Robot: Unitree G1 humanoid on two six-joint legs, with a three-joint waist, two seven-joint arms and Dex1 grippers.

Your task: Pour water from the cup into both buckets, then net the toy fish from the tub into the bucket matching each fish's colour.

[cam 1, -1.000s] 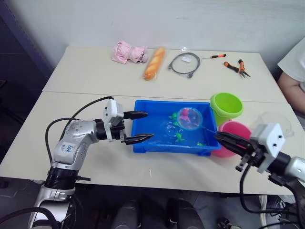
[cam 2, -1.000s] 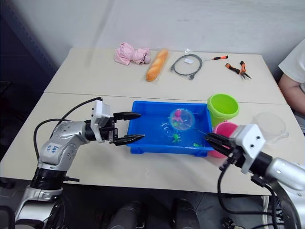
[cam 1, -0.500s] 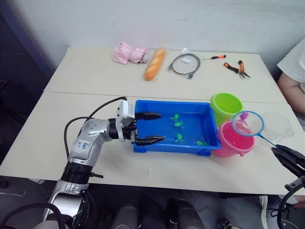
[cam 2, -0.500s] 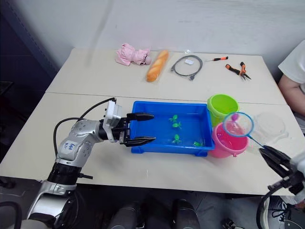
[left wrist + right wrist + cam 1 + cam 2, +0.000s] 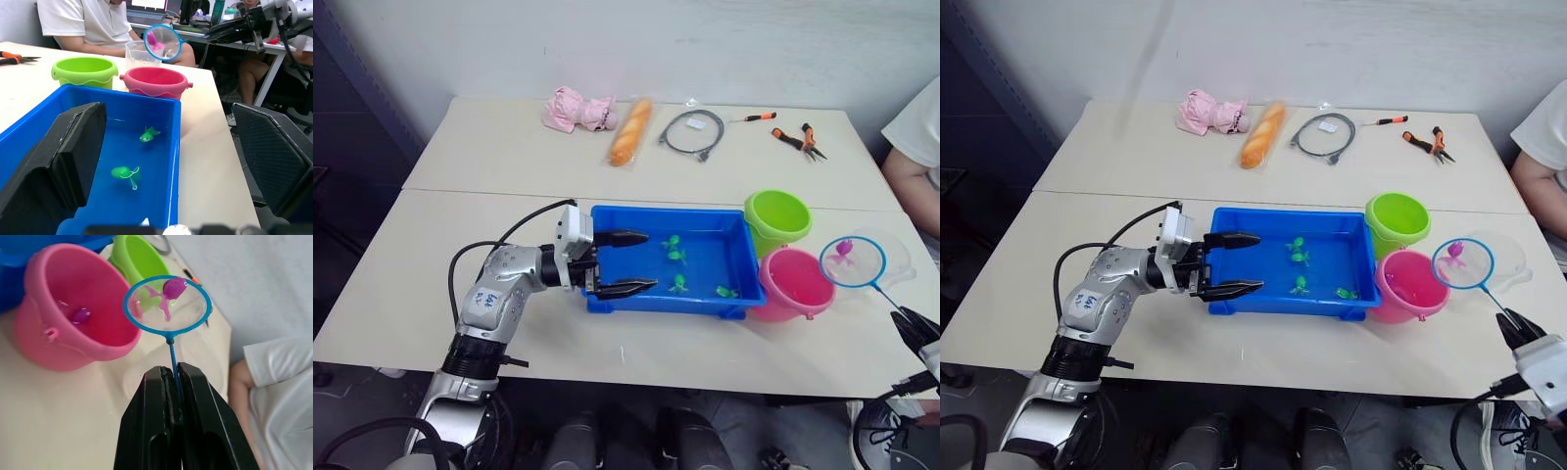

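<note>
Gripping the thin handle of the net [image 5: 854, 262] between its two closed black fingers, the right gripper [image 5: 172, 396] holds the blue-rimmed hoop up in the air near the bench's right edge, just beyond the pink bucket [image 5: 793, 283] and in front of the clear cup [image 5: 891, 257]. A pink fish [image 5: 172, 288] lies in the mesh of the hoop. A second small pink fish [image 5: 81, 313] rests inside the pink bucket, which stands touching the right end of the blue tub [image 5: 610, 304]. The lime green bucket [image 5: 777, 218] stands just behind the pink one, beside the tub's far right corner. Four green fish [image 5: 677, 254] remain in the tub, spread over its right half. The left gripper [image 5: 636, 262] is at the tub's left end with its fingers spread wide; the upper one reaches over the rim and the lower one lies along the tub's near wall, and it has hold of nothing. Along the far edge of the bench lie a pink cloth toy [image 5: 577, 107], a bread loaf [image 5: 630, 129], a coiled grey cable [image 5: 693, 131], a screwdriver [image 5: 755, 117] and orange-handled pliers [image 5: 802, 139]. A person in a white shirt [image 5: 921, 121] sits at the bench's far right corner.
</note>
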